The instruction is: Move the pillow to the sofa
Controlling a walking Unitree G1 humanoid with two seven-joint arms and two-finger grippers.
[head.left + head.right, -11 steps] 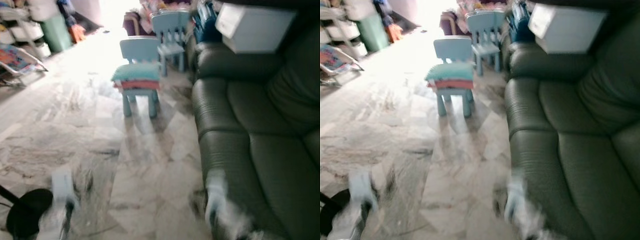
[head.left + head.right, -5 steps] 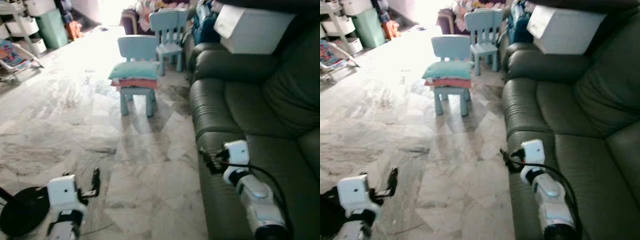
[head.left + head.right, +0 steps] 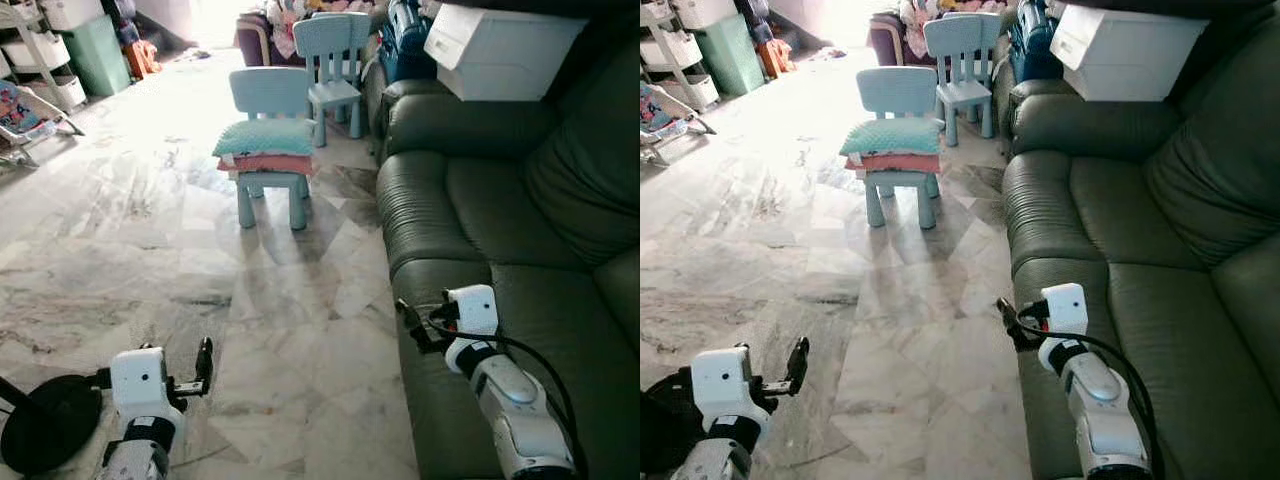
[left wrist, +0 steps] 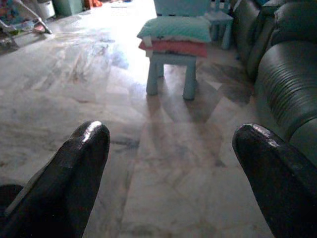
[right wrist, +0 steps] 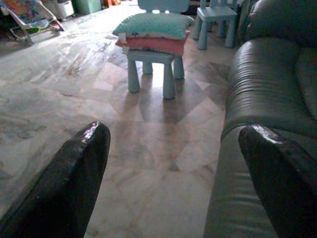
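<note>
Low in the frame, your left gripper (image 3: 205,358) hovers over the marble floor (image 3: 150,250), and your right gripper (image 3: 408,318) hangs at the front edge of the green sofa (image 3: 500,200). Both sets of fingers are spread wide and hold nothing, likely readied for a grasp. At upper centre, well ahead, the teal pillow (image 3: 266,137) rests on a pink one (image 3: 266,164), stacked on a small blue chair (image 3: 270,100). Your arms are cut off by the lower edge.

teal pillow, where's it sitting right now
The teal pillow lies on top of a pink pillow on the seat of the nearer small blue chair, ahead on the marble floor, left of the dark sofa.
</note>
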